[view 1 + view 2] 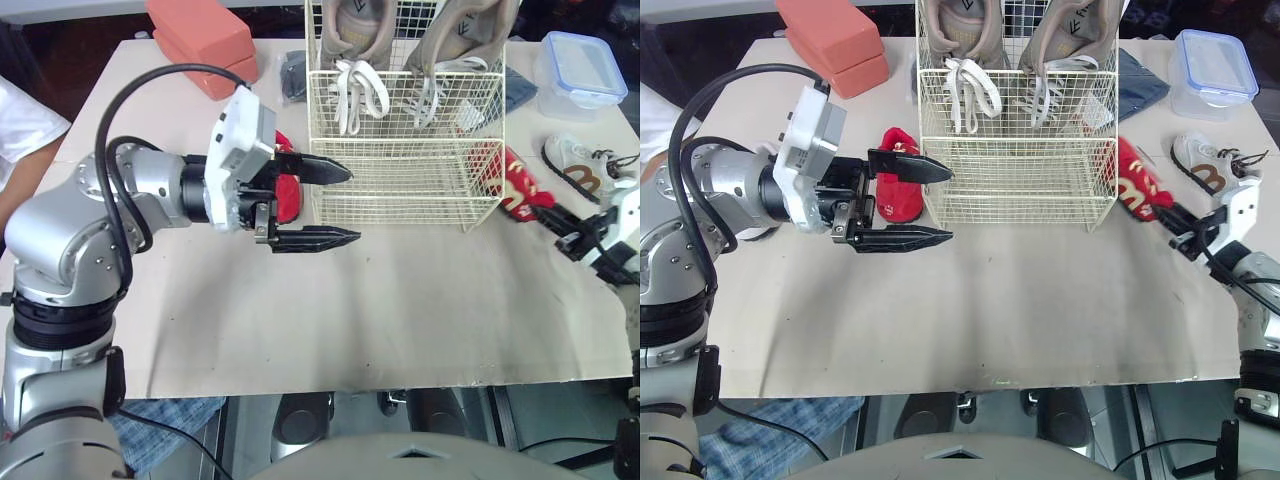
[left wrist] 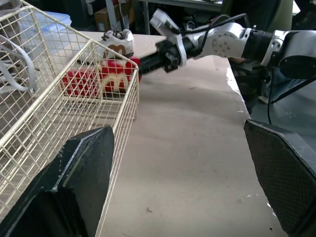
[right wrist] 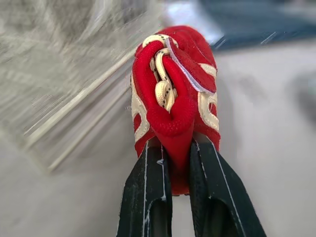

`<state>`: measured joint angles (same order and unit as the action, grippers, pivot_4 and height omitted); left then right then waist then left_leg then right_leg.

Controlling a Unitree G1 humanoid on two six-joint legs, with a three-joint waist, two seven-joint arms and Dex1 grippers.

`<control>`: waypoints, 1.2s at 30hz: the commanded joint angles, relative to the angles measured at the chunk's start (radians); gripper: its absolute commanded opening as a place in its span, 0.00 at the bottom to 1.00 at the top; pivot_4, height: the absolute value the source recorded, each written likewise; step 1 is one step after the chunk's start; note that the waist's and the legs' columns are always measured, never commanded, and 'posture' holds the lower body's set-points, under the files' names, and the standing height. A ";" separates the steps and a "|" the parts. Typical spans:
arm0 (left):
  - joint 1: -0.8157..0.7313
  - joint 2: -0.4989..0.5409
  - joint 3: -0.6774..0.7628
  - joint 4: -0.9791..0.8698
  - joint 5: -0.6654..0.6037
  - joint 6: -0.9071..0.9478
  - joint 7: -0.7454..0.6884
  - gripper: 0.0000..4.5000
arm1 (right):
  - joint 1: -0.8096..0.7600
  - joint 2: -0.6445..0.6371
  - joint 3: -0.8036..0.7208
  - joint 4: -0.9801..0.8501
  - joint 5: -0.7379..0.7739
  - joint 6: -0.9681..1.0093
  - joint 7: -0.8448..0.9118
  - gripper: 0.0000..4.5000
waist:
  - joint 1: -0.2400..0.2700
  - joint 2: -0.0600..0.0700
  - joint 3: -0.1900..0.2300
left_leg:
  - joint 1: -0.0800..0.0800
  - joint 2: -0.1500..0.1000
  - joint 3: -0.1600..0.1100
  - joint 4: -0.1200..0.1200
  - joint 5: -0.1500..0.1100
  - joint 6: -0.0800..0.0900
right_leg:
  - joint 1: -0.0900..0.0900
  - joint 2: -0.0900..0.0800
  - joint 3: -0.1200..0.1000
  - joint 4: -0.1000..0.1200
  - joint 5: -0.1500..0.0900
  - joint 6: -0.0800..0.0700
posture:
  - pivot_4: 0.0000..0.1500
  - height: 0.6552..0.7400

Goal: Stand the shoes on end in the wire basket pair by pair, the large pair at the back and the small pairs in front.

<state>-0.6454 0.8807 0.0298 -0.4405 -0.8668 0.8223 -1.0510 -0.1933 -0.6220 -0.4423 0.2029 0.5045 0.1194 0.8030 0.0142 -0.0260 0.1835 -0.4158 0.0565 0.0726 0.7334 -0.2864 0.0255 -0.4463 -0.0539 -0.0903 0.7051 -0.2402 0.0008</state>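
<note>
Right gripper [image 3: 176, 153]: clamped on red shoe [image 3: 173, 84] by one end, likely so it can go in upright.
Red shoe: just beside wire basket [image 1: 400, 190], toward the right edge of the table [image 1: 400, 320].
Left gripper [image 1: 353, 205]: fingers apart, empty, near second red shoe [image 1: 898, 185].
Large pair [image 1: 365, 30]: upright at the basket's back.

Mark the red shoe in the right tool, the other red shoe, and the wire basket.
held red shoe [image 3: 170, 106], right wrist view, red upper
loose red shoe [image 1: 900, 200], right eye view, its side
wire basket [image 1: 1018, 182], right eye view, front wall

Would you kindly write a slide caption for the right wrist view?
Right gripper clamps a small red shoe beside the wire basket.
</note>
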 commanded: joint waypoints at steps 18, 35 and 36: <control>-0.078 0.027 0.024 0.123 0.040 -0.034 -0.176 1.00 | 0.018 -0.113 0.163 -0.285 -0.136 -0.954 0.368 0.01 | -0.001 0.002 0.001 | 0.001 0.000 0.001 0.000 0.000 0.000 | 0.000 0.001 0.001 0.000 -0.001 0.001 | 1.00 0.36; -0.126 0.012 -0.232 0.127 0.256 -0.099 -0.252 1.00 | -0.304 -0.212 0.513 -0.173 -0.245 -1.151 0.447 0.01 | 0.002 0.002 0.001 | -0.001 0.000 0.000 0.001 0.000 0.000 | 0.000 0.001 -0.001 0.000 0.000 0.000 | 1.00 0.36; -0.137 0.012 -0.248 0.133 0.265 -0.093 -0.262 1.00 | -0.317 -0.205 0.526 -0.179 -0.251 -1.153 0.437 0.01 | 0.002 0.002 0.001 | -0.001 0.000 0.000 0.001 0.000 0.000 | 0.000 0.000 -0.001 0.000 0.000 0.000 | 1.00 0.36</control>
<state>-0.7528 0.8920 -0.2127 -0.3029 -0.6172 0.7406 -1.2941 -0.4868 -0.8307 0.0836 0.0406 0.2515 -1.0143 1.2723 0.0160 -0.0242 0.1846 -0.4166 0.0565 0.0726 0.7348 -0.2864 0.0255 -0.4468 -0.0535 -0.0907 0.7052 -0.2399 -0.0001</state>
